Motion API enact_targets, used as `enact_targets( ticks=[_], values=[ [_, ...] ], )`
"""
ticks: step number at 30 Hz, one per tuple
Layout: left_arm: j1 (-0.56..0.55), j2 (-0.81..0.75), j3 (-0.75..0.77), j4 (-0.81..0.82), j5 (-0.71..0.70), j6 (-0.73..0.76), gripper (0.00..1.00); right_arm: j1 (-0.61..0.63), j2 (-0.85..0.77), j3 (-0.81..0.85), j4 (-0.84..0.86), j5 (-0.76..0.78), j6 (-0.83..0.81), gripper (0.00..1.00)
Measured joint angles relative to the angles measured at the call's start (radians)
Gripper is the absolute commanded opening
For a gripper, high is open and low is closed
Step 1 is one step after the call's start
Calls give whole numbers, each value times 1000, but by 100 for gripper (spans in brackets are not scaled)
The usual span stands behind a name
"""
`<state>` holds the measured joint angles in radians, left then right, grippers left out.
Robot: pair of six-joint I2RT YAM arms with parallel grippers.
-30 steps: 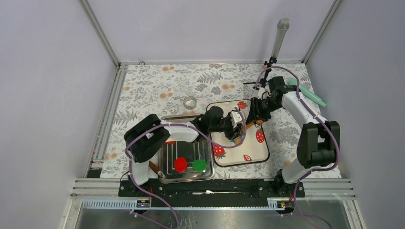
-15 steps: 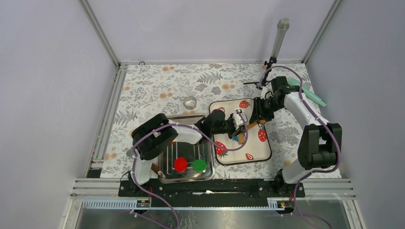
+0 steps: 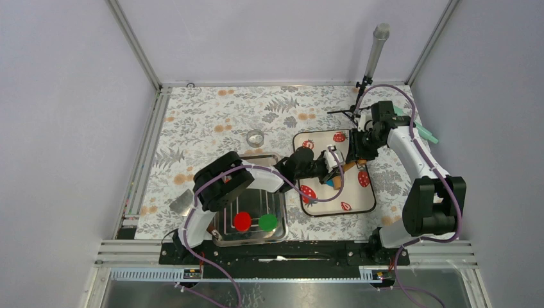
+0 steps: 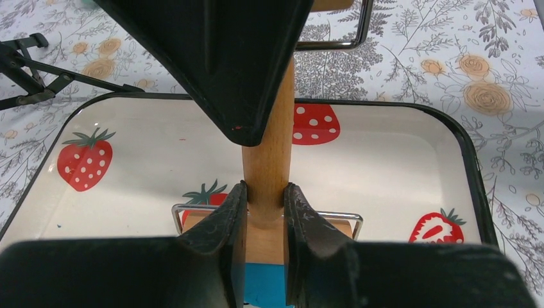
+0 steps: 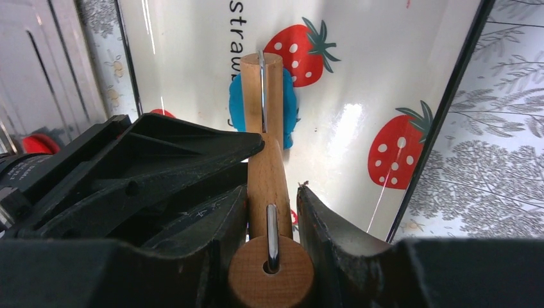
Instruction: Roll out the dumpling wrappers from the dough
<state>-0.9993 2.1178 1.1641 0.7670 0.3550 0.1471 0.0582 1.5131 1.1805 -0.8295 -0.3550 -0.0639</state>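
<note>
On the floral surface (image 3: 212, 115), a strawberry tray (image 3: 356, 196) is seen at 2 o'clock from the metal tray (image 3: 256, 204). A wooden roller (image 5: 268, 186) is held over the strawberry tray's middle. Its handle is pinched by the left fingers (image 4: 224, 224), reaching in from 9 o'clock, and by the right fingers (image 5: 324, 224), from 1 o'clock. The dough (image 5: 289, 115), a flattened blue patch, is pressed beneath the barrel. Rolling is judged to be under way; steady downward pressure and matched travel of both arms are called for next.
</note>
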Motion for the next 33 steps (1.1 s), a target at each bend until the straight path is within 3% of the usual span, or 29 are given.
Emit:
enact_targets(
  ticks=[20,24,26,30,33],
  values=[
    [-42,191,297,-53,-3,-62,1,-91,-22,23,-37,165,-76,0],
    [-58,210,330,-64,-31,-70,37,-116,-23,24,-49,175,-93,0],
    [-64,202,317,-59,-55,-79,48,-117,-22,24,-51,170,-97,0],
    [-79,61,90,-77,-63,-114,60,-117,-11,34,-56,163,-106,0],
    [-79,-106,-97,-149,-80,-151,63,-118,-6,40,-60,157,-115,0]
  ],
)
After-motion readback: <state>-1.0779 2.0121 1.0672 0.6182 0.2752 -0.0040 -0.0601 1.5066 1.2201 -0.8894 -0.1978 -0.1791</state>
